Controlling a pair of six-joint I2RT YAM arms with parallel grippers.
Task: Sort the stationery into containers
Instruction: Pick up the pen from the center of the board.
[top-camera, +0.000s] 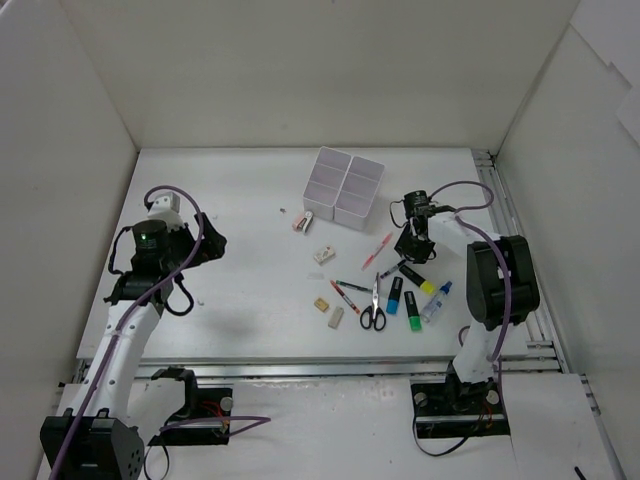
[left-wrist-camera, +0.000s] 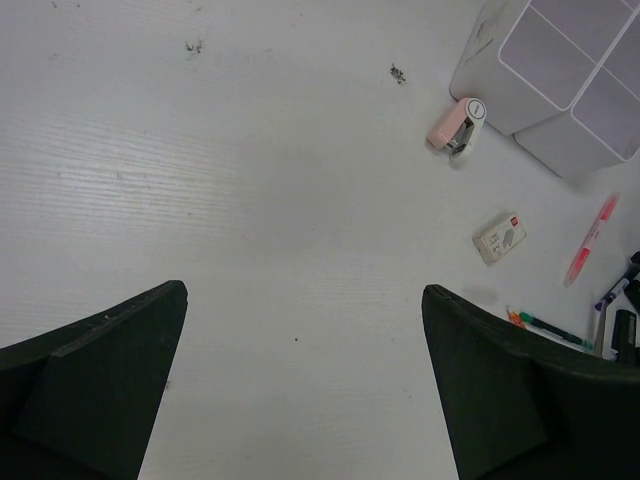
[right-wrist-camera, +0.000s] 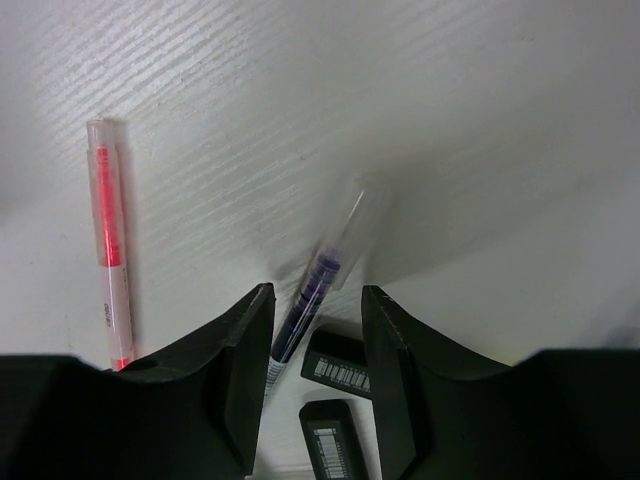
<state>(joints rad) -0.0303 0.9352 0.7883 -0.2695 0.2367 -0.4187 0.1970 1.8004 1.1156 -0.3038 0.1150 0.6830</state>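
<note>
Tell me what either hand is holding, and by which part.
The left hand holds nothing. A blue pen lies inside the right hand, mid-barrel; grip unclear.

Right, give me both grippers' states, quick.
Left gripper: wide open, holding nothing.
Right gripper: partly open, straddling the blue pen, with gaps on both sides, not clamped on it.

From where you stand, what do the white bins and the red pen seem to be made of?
The bins look like thin white plastic, smooth and matte, their walls faintly see-through. The red pen is probably clear glossy plastic: a red core shows through its barrel.
</note>
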